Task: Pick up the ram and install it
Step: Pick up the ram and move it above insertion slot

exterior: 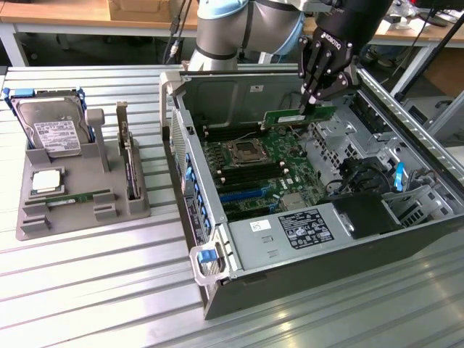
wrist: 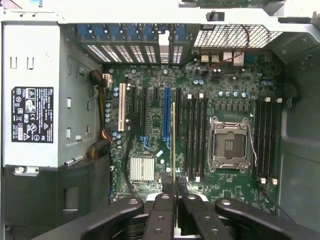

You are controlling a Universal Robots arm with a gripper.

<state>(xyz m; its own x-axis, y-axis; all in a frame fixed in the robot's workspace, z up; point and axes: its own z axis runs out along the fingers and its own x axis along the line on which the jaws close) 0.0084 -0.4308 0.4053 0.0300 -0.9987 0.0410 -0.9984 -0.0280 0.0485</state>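
My gripper (exterior: 310,103) is shut on the ram (exterior: 290,117), a long thin green stick. It hangs level above the far part of the motherboard (exterior: 254,163) inside the open computer case (exterior: 217,261). In the wrist view the ram (wrist: 173,145) appears edge-on as a thin line running out from between my fingertips, where the gripper (wrist: 173,186) pinches it. It hovers beside the blue slot (wrist: 166,115) and close to the row of black memory slots (wrist: 196,135). The ram is above the board, not seated in any slot.
The CPU socket (exterior: 243,151) sits mid-board, with more black slots (wrist: 267,135) beyond it. The power supply (exterior: 290,232) fills the case's near side. On the exterior view's left, a grey tray (exterior: 83,210) holds a silver hard drive (exterior: 54,130), an expansion card (exterior: 129,156) and a chip (exterior: 45,181).
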